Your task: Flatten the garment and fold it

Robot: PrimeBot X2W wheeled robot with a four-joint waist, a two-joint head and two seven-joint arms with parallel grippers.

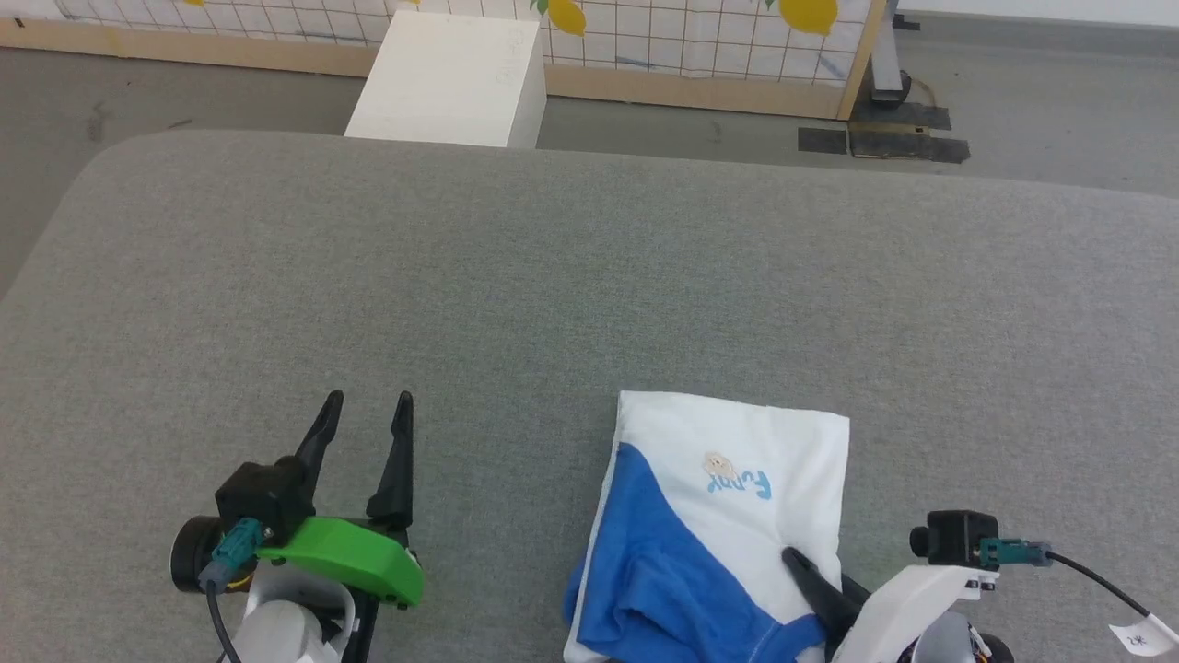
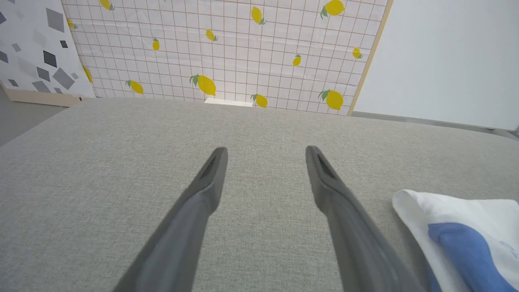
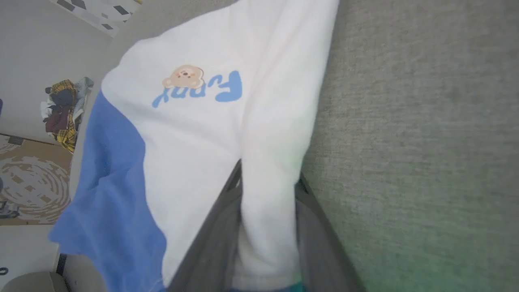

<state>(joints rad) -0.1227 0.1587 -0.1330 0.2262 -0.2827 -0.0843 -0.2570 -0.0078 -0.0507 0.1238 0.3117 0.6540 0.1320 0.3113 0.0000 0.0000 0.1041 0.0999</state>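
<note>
Right claw (image 3: 269, 172) pinches the garment (image 3: 194, 134); left claw (image 2: 266, 149) points forward, spread.

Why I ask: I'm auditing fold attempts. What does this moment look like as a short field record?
garment: folded into a compact packet, white body with a blue sleeve across it
print: bear and blue lettering, facing up
surface: grey fabric, the garment lying at its near right
left gripper: open, over bare surface, apart from the garment
right gripper: fingers on either side of a white fold, cloth filling the gap
background: white box, lemon-print panel
</note>
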